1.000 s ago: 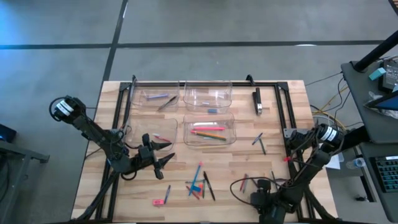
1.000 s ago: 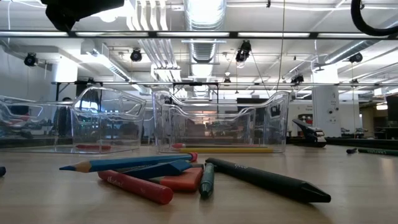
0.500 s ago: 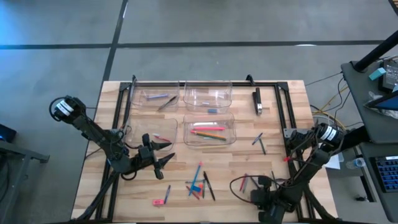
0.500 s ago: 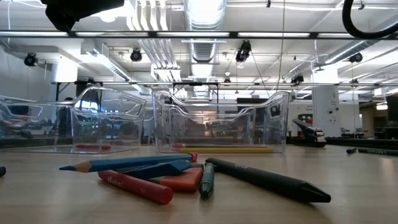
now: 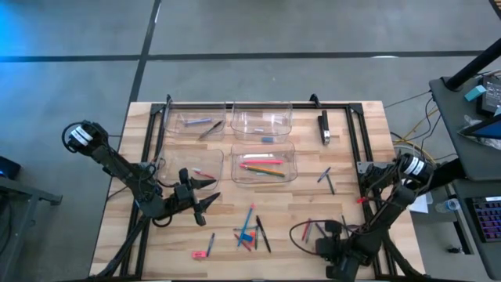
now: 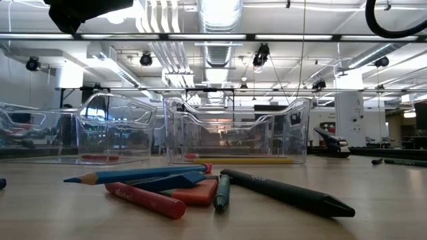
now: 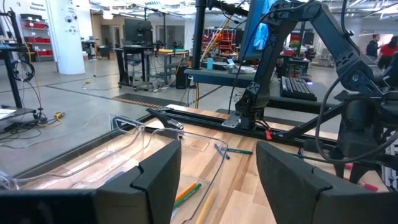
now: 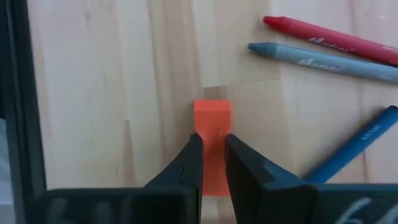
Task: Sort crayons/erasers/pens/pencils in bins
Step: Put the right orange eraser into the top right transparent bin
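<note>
Orange eraser (image 8: 212,134) pinched between right gripper (image 8: 213,160) fingers on table

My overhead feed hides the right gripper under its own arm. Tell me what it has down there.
Observer: In its wrist view the right gripper straddles an orange eraser lying on the table, one finger pressed against each side.
Operator: Report what lies near it.
Observer: A red crayon and a grey-blue crayon lie side by side just past the eraser, clear of the fingers.
Operator: Now check the left gripper.
Observer: The left gripper is open and empty, facing a clear bin that holds pencils.
</note>
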Motion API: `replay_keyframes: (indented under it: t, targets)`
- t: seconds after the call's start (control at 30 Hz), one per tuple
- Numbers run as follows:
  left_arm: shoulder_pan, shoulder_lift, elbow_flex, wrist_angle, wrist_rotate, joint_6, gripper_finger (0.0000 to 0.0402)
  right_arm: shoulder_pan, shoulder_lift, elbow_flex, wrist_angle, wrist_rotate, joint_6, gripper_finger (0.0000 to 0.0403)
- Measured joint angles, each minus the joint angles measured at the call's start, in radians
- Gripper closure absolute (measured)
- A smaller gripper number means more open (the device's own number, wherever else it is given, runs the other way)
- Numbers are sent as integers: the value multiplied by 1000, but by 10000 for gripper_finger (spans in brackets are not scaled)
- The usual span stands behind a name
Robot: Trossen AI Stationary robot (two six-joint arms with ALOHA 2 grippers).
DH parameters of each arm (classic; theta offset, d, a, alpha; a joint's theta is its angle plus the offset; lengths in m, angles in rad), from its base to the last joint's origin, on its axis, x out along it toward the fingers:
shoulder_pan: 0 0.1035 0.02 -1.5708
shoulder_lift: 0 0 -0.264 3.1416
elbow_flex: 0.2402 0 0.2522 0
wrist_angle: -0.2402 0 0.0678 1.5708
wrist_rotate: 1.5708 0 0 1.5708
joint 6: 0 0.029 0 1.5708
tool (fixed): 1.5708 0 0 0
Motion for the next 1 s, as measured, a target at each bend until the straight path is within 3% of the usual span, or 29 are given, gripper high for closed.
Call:
replay_keyframes:
  t: [1.0]
  targets:
    - [0, 0, 0, 0, 0, 0, 208, -60, -28, 94, -39, 40, -163, 367]
